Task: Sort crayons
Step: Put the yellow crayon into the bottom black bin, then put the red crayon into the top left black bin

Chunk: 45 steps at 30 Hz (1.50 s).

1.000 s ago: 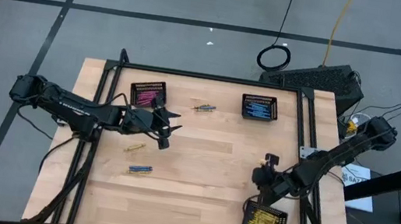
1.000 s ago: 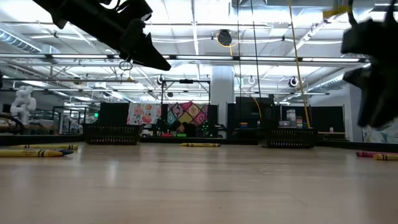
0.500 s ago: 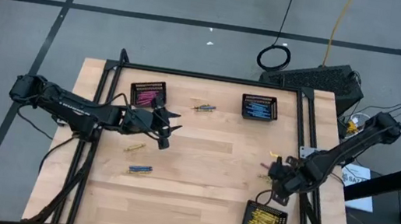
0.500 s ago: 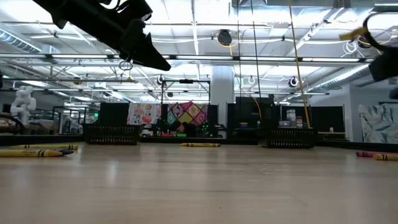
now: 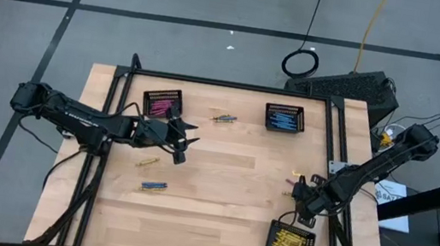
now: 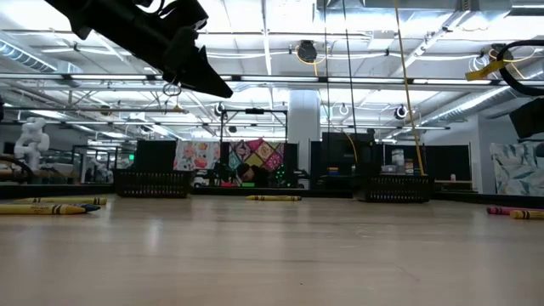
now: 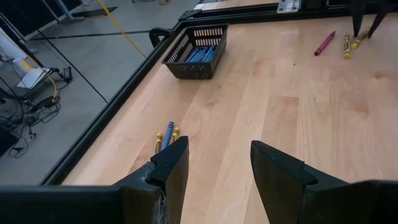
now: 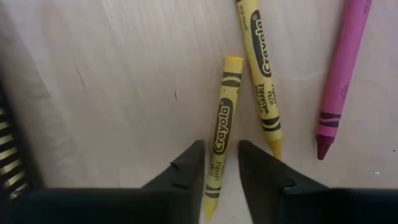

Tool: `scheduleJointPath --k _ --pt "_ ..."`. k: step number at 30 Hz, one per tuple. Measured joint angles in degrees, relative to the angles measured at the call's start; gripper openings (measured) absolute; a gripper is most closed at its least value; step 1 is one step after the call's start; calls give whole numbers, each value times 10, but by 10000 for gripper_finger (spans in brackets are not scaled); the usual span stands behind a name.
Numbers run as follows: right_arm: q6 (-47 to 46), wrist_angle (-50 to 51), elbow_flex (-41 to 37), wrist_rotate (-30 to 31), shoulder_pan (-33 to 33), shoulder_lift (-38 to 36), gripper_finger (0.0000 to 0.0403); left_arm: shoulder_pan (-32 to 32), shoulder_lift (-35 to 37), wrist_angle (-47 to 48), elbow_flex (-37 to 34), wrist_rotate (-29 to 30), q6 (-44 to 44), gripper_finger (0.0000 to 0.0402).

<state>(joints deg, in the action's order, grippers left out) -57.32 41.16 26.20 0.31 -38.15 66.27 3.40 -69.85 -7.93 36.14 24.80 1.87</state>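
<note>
Three loose crayons lie flat on the wood near the table's right edge: a yellow crayon (image 8: pixel 222 127), a second yellow one (image 8: pixel 260 68) and a pink one (image 8: pixel 339 81). My right gripper (image 8: pixel 221 149) points down over them (image 5: pixel 299 188), open, its fingers on either side of the first yellow crayon's end. Other crayons lie at the far middle (image 5: pixel 223 117) and at the left (image 5: pixel 147 162), (image 5: pixel 153 185). My left gripper (image 5: pixel 185 140) hangs open above the table beside the pink basket (image 5: pixel 162 102), with nothing between its fingers (image 7: pixel 214 149). My right gripper comes from above with its fingers along the yellow crayon's end (image 8: pixel 212 180). One finger (image 8: pixel 189 165) stands right at the crayon's side, and whether it touches I cannot tell. A gap shows beside the other finger. The crayon lies flat on the table.
A yellow-filled basket (image 5: pixel 290 241) stands just nearside of my right gripper, a blue-filled basket (image 5: pixel 284 117) at the far right. A black frame rail (image 5: pixel 333 147) runs along the table's right side. Bare wood lies across the middle (image 5: pixel 230 176).
My right gripper has shifted a little toward the table's right edge, away from above the yellow basket, has sunk lower and has turned at the wrist, ending over the loose crayons. The left arm has kept still.
</note>
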Motion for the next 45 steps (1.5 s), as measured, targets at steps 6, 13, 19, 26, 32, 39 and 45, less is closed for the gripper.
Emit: scheduleJointPath --k 6,13,19,26,32,39,45 --pt "1 -1 7 -2 0 5 8 0 0 7 0 0 0 173" --pt "25 54 106 -5 0 -4 3 0 0 9 0 -1 0 173" --pt "-17 15 223 -1 -4 1 2 0 0 9 0 -1 0 173" --pt "-130 -107 244 -7 -76 55 2 0 0 9 0 0 0 173" --pt "-242 -98 243 -80 -123 137 23 1 0 12 0 0 0 173" --pt "-242 -59 243 -141 -104 130 99 1 0 12 0 0 0 173" --pt "-95 -2 244 -61 -50 43 121 1 0 0 0 1 0 173"
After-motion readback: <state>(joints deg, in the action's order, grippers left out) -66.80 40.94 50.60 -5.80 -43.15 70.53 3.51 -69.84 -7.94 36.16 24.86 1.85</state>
